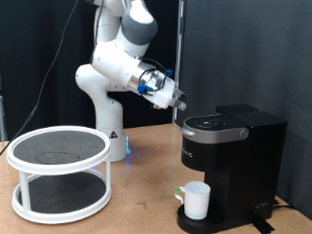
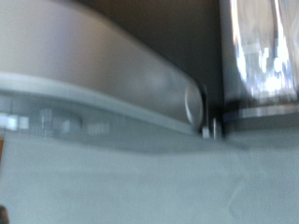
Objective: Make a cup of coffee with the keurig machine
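I see the cup point(image 1: 198, 200) standing upright on the drip tray of the keurig machine point(image 1: 234, 166), lid down, at the counter's right end in the exterior view. My gripper point(image 1: 179, 102) hovers just above the machine's top; its fingers stand open. A two-tier round rack point(image 1: 58, 171) sits at the counter's left end. The wrist view is a blur.

From my seat, the only lettering I can pick out is a faint horizontal row of pale characters across the front face of the keurig machine point(image 1: 230, 156) at the lower right of the exterior view, and I can't make the letters out at this size. The wrist view is pure blur, and I can read nothing in it.
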Available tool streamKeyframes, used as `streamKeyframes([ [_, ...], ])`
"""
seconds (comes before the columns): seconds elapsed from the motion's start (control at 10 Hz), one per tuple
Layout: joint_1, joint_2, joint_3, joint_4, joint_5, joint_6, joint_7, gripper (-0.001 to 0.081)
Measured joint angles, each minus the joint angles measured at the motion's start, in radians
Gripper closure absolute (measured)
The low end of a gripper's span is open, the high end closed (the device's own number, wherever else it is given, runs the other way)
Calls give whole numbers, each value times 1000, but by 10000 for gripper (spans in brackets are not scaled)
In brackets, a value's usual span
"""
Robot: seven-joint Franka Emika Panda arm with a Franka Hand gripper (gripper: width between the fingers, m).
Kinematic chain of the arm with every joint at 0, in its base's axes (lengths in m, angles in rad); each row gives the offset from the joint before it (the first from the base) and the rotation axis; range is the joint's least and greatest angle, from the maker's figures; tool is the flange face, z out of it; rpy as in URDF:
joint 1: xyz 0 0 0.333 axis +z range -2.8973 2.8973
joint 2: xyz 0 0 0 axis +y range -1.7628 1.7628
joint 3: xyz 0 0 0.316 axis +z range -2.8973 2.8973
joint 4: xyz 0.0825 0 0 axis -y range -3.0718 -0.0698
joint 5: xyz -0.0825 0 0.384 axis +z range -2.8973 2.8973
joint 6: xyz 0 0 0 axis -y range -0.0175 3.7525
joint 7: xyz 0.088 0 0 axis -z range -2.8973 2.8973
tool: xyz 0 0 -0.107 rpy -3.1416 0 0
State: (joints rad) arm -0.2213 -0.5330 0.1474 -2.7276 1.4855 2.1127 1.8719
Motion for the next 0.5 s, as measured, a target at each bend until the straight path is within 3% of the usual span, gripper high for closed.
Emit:
streamKeyframes([
  [0.5,0,-158,-16,17,-1,-39,144,72],
])
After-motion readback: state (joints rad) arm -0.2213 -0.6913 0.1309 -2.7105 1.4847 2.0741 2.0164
